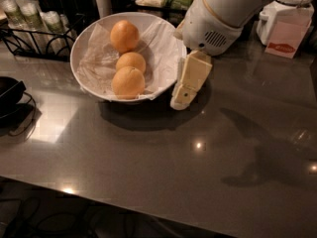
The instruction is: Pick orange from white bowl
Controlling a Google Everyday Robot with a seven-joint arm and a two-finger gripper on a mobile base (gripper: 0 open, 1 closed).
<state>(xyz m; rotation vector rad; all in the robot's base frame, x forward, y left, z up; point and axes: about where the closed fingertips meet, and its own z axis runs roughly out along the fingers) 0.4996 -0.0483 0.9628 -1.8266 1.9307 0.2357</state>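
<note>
The white bowl (84, 38) stands on the grey counter at the back left, lined with crinkled white paper. Three fruits lie in it in a row. The orange (128, 82) is the broad one nearest the front rim. A second one (131, 61) sits just behind it, and a rounder, deeper-orange fruit (124, 35) lies at the back. My gripper (182, 100) hangs from the white arm (223, 14) just outside the bowl's right rim, pointing down and left, well above the counter. It holds nothing that I can see.
A small black dish (7, 90) sits at the left edge. A wire rack with bottles (27, 21) stands at the back left. A white container (282, 11) with a pink card (286, 37) is at the back right. The counter's front edge (148, 209) runs across the bottom.
</note>
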